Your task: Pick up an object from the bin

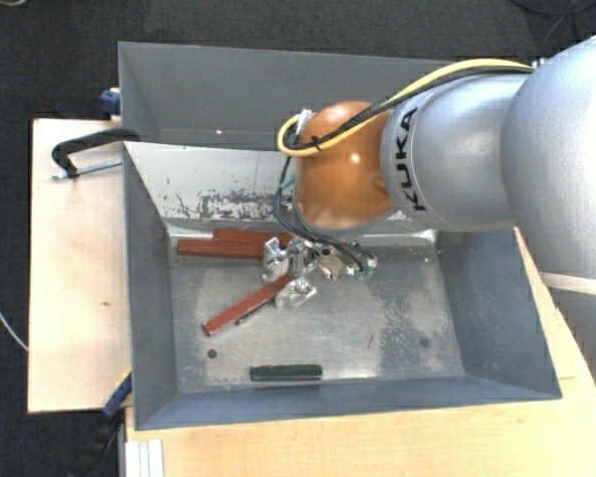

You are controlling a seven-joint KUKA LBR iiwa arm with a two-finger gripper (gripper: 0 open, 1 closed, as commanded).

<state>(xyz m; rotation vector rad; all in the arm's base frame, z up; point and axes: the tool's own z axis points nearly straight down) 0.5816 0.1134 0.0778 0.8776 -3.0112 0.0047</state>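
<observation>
Camera view: gripper (293, 274) seen at upper end of slanted red-brown flat stick (240, 310) — spread or closed cannot be told. Stick probably best pinched across narrow sides.

The word "KUKA" stands in black capitals, reading sideways, on the silver arm (477, 157) beside its orange cover (340, 167)

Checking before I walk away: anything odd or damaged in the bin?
Nothing stands out. Two level brown sticks, a slanted brown stick and a green stick lie flat on the bin floor; the hand is at the slanted one's upper end. The back wall looks scuffed.
</observation>
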